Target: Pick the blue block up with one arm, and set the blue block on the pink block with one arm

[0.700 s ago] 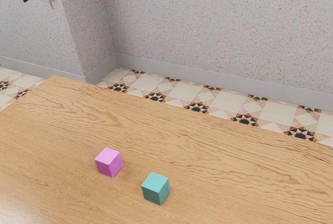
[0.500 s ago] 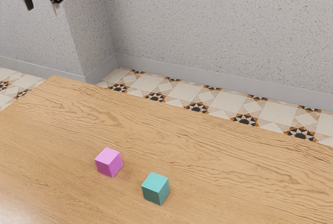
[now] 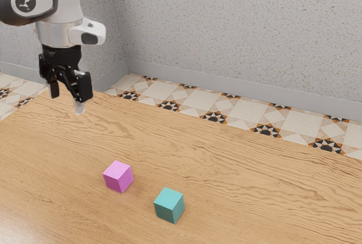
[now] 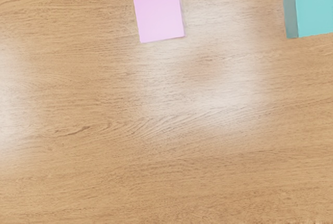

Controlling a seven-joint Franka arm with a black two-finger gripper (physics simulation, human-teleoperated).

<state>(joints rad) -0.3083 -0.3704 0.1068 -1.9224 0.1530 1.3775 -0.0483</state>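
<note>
The blue block (image 3: 169, 205), a teal-blue cube, rests on the wooden table (image 3: 237, 165) near its front edge. Just beyond it toward the exterior view's left sits the pink block (image 3: 118, 176), a short gap between the two. My gripper (image 3: 67, 101) hangs open above the table's back left part, well away from both cubes, with nothing between its fingers. From the hand camera the pink block (image 4: 158, 14) and the blue block (image 4: 308, 12) lie side by side on the table (image 4: 166, 130), ahead of the hand.
A grey speckled wall (image 3: 237, 23) with a baseboard stands behind the table, and patterned floor tiles (image 3: 254, 114) run along it. A wall corner (image 3: 90, 34) juts out behind the arm.
My arm has come down from the upper left corner and moved slightly right, so the gripper now hangs low over the table's back left part. Both blocks have stayed put.
</note>
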